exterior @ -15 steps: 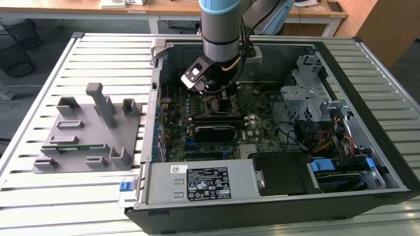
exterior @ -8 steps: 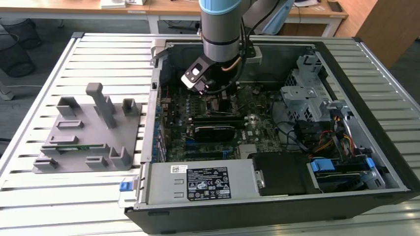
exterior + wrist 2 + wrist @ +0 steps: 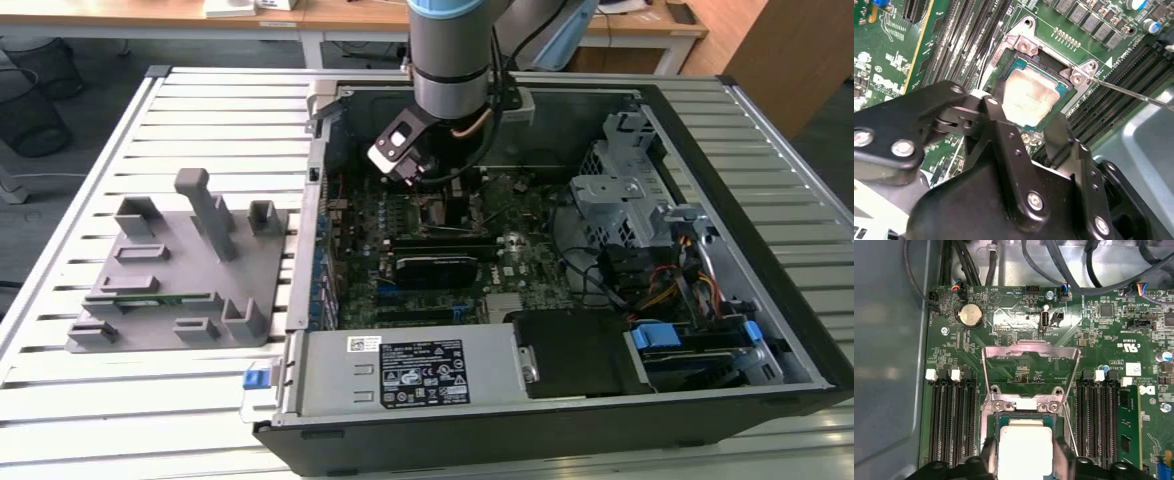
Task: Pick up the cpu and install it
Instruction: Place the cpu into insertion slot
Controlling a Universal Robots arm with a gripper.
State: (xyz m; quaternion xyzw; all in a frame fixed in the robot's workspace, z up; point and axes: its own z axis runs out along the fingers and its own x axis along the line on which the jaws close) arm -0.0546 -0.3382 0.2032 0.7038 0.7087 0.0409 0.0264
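In the first wrist view the cpu [image 3: 1024, 447] lies at the open socket on the green motherboard [image 3: 1019, 315], and the metal load plate [image 3: 1029, 352] stands raised just beyond it. The gripper [image 3: 1025, 460] has its black fingers [image 3: 988, 457] open at two opposite sides of the cpu. In the exterior view the arm [image 3: 454, 60] reaches down into the open computer case [image 3: 747, 330], which lies on the slatted desk [image 3: 200, 120].

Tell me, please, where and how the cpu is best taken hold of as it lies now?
Take the cpu by two opposite side edges, coming straight down from above. It lies flat in the socket with the metal load plate swung open, so its smooth top gives no purchase, and that socket likely blocks a sideways approach.
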